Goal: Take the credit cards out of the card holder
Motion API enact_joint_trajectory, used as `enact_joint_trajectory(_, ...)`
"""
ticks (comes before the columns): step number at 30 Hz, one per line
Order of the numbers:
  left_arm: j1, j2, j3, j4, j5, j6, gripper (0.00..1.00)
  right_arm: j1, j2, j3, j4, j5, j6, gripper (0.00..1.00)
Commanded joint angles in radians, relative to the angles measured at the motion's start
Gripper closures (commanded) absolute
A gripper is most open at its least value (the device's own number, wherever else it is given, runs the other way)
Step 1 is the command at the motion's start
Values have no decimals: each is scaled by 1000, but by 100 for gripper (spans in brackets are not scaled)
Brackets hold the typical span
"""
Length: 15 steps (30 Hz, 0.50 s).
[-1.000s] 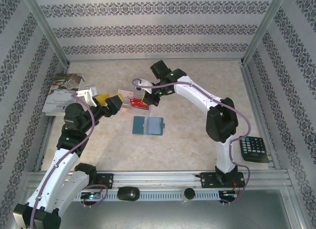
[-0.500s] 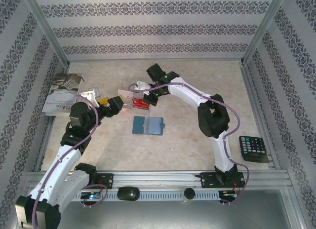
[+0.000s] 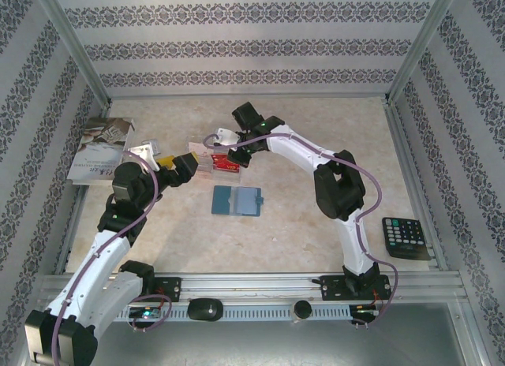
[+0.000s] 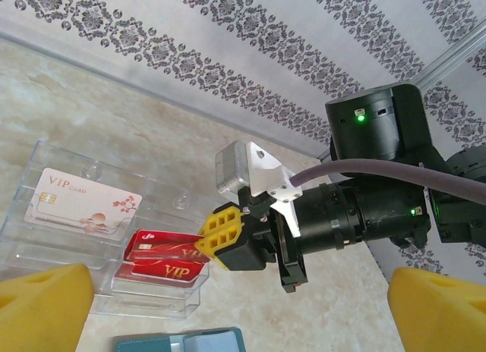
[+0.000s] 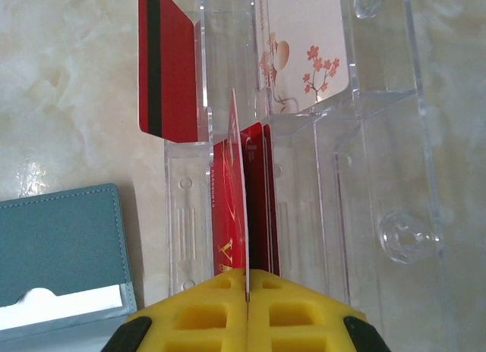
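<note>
The right claw (image 5: 247, 295), yellow pads pressed together on one end of a red credit card (image 5: 240, 208), holds it over a slot of the clear plastic tray (image 5: 380, 139); a red card with a black stripe (image 5: 167, 64) and a white blossom-printed card (image 5: 304, 41) lie in the compartments beyond. The left claw (image 3: 188, 164) hovers spread and empty just left of the tray. The teal card holder (image 3: 237, 200) lies open on the tabletop (image 3: 316, 224) on the tray's near side, apart from both claws.
</note>
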Motion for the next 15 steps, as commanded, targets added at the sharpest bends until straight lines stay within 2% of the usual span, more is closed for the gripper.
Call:
enact_joint_trajectory(1, 9, -4, 0, 47, 3, -6, 1, 12, 5, -35, 40, 33, 27, 100)
enact_joint_trajectory(8, 8, -15, 1, 40, 7, -5, 1, 11, -3, -57, 60, 48, 30, 100)
enact_joint_trajectory(15, 8, -22, 4, 39, 13, -7, 1, 10, -32, -105, 113, 80, 46, 83)
